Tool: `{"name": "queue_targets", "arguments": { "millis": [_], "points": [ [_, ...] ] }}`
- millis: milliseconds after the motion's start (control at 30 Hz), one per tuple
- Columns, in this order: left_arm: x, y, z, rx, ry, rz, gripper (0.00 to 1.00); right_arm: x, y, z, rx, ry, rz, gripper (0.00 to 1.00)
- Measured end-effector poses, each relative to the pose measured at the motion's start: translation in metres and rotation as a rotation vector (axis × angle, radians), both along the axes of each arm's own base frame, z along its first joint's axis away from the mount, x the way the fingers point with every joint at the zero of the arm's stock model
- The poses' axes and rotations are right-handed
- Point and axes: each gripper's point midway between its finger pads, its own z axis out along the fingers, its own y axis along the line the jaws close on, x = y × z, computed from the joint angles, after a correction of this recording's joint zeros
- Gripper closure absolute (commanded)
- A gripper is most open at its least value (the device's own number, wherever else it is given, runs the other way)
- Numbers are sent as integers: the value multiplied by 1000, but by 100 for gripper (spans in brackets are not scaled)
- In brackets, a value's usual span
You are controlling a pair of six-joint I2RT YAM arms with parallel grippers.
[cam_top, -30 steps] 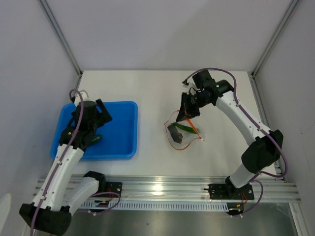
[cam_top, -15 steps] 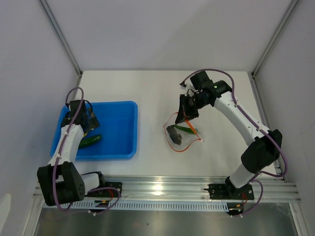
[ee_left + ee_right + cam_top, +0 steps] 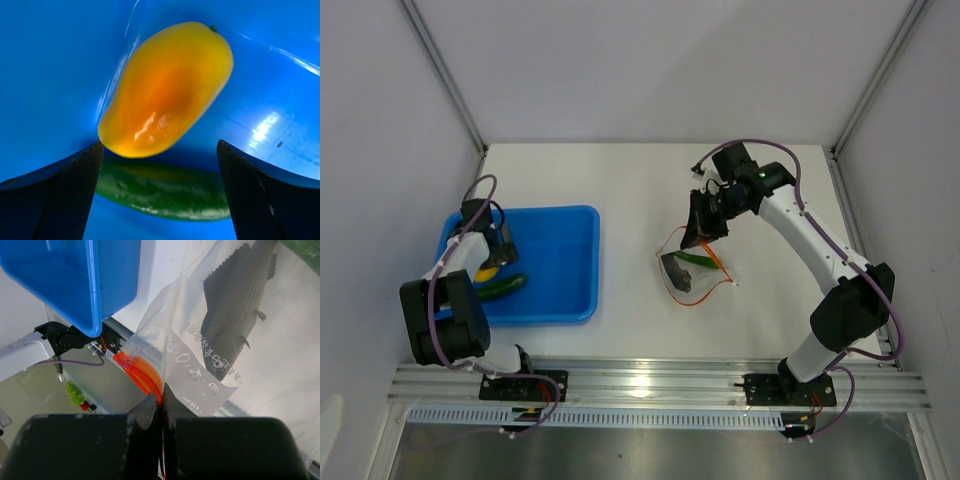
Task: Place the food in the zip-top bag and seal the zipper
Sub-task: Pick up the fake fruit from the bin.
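Note:
The yellow-orange food [image 3: 167,87] and a dark green piece [image 3: 165,192] lie in the blue tray [image 3: 565,270]. My left gripper [image 3: 160,200] is open right above them, its fingers [image 3: 60,195] either side of the green piece. In the top view it [image 3: 488,252] sits over the tray's left end, with the green piece [image 3: 502,286] beside it. My right gripper [image 3: 161,399] is shut on the orange-red zipper [image 3: 142,375] of the clear zip-top bag [image 3: 692,268] and holds that edge up. A green piece [image 3: 696,259] and a dark grey fish [image 3: 675,272] lie inside the bag.
The blue tray also shows in the right wrist view [image 3: 75,280], beyond the bag. Metal frame posts [image 3: 445,75] rise at the back corners. A metal rail [image 3: 650,385] runs along the near edge.
My left arm has folded back and swung the gripper to the tray's left end, over the yellow-orange food. The right gripper and the bag have barely moved.

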Motion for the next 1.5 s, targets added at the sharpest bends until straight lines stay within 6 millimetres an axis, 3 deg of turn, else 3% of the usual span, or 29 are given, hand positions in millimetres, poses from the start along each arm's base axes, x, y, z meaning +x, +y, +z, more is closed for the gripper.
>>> {"name": "queue_targets", "arguments": {
  "millis": [400, 600, 733, 867, 1300, 1500],
  "points": [
    [25, 26, 6, 89, -11, -11, 6, 6, -14, -10, -17, 21, -35, 100],
    [31, 33, -6, 98, 36, -13, 12, 10, -18, -11, -19, 19, -52, 100],
    [28, 34, -15, 93, 68, -14, 24, 11, -20, -12, -23, 20, -58, 100],
    [27, 34, -21, 85, 84, -16, 47, 11, -22, -15, -36, 22, -65, 100],
    [30, 26, -17, 38, 64, -36, 97, 9, -27, -14, -39, 6, -95, 100],
    [16, 13, -3, 6, 13, -14, 99, 13, -25, -13, -26, -12, -101, 100]
  ]
}}
